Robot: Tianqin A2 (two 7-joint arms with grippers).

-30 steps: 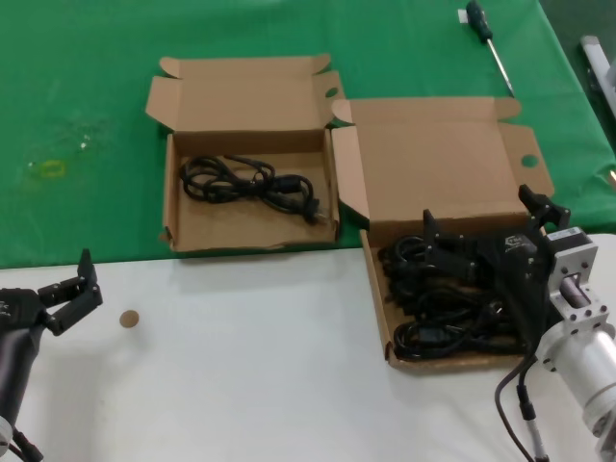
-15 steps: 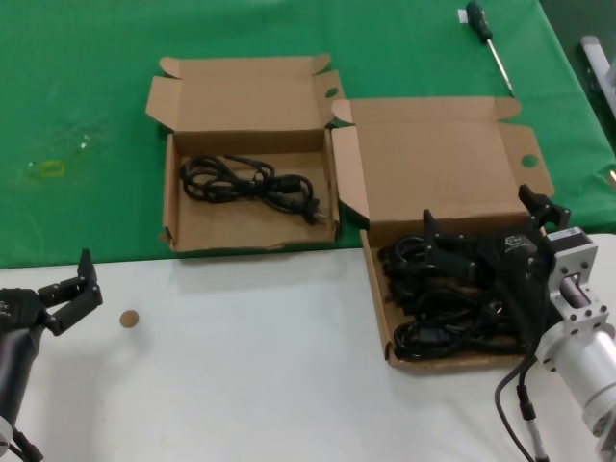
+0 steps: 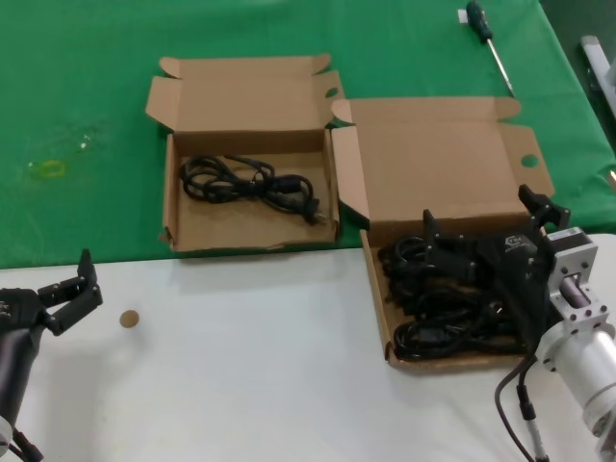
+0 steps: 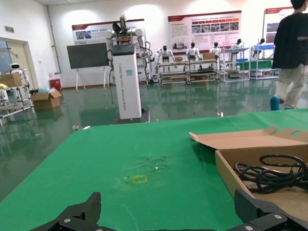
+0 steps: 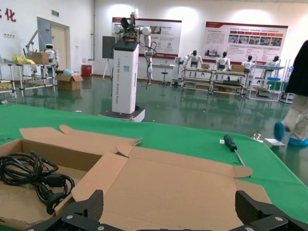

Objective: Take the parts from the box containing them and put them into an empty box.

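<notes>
Black coiled cords [image 3: 438, 294] crowd the wide open brown box [image 3: 438, 192] at four o'clock. The narrower open box [image 3: 245, 144] at eleven o'clock, touching it, holds one coiled cord [image 3: 245, 185] lying flat.

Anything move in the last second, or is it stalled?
Nothing visibly changed. The right gripper still hovers open over the cords in the larger box; the left gripper stays parked open at the near left; one cord remains in the smaller box.
</notes>
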